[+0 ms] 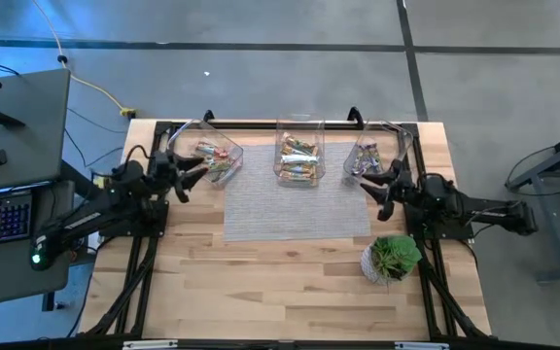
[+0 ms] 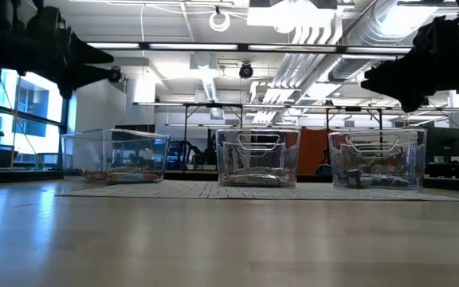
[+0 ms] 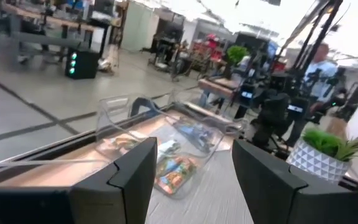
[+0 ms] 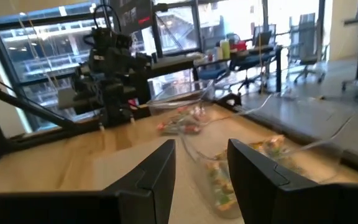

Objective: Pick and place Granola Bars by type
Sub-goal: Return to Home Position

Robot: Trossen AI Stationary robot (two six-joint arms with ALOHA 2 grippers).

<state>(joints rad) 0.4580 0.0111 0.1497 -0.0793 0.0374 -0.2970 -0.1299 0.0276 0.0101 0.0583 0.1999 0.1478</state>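
You're facing the homing step: left gripper (image 1: 198, 172) and right gripper (image 1: 369, 186) are hovering empty, fingers apart; granola bars (image 1: 297, 160) are lying binned, so retract both arms.

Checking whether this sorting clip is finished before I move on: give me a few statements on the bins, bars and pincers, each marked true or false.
1. All three clear bins hold granola bars. True: the left bin, middle bin and right bin each have some.
2. Loose bars lie on the grey mat. False: none shows there.
3. The left pincer grips a bar. False: it is open and holds nothing.
4. The right pincer is open. True.
5. The potted plant stands beside the left arm. False: it stands by the right arm.
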